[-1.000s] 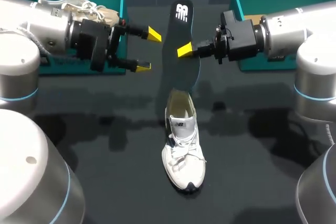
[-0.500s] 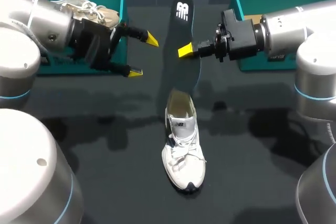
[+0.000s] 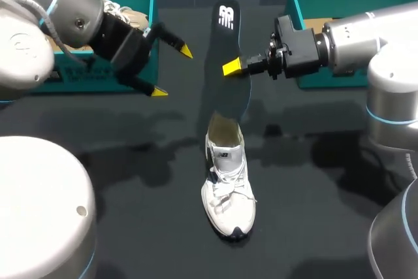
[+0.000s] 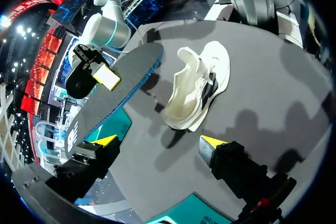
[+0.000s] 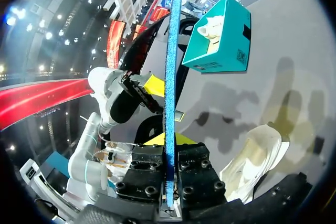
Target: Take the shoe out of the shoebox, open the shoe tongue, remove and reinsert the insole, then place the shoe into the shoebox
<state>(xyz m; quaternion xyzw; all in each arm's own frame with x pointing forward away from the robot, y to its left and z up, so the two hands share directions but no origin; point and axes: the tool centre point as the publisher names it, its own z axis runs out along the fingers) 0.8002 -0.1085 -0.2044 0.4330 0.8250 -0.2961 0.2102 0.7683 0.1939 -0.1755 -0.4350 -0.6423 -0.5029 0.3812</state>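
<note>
at the far left stands the left shoebox (image 3: pixel 147 11), teal, with a beige shoe (image 3: pixel 124 12) in it. just beside it the left hand (image 3: pixel 172 71) hovers above the bench (image 3: pixel 130 194), its two fingers spread wide and holding nothing. in the middle is the insole (image 3: pixel 223 31), dark on one face and blue at the edge, raised in the air with its printed end away from the robot. its lower end comes down close to the heel opening of the white shoe (image 3: pixel 227 187); i cannot tell if it touches. the shoe stands on its sole on the bench, toe toward the robot, mouth open upward. the right hand (image 3: pixel 236 68) pinches the insole flat between its fingers, about at mid-length. farther right is the right shoebox (image 3: pixel 307 4), well apart from the shoe. i judge the insole as thin, light and bendy foam. held at the middle, its free ends may droop or buckle when pushed, so a grip nearer the heel end would steer it better into the shoe. the shoe looks light with a soft upper, and may slide or tip on the smooth bench. the free hand could steady it at the heel collar or the side wall, not at the laces.
</note>
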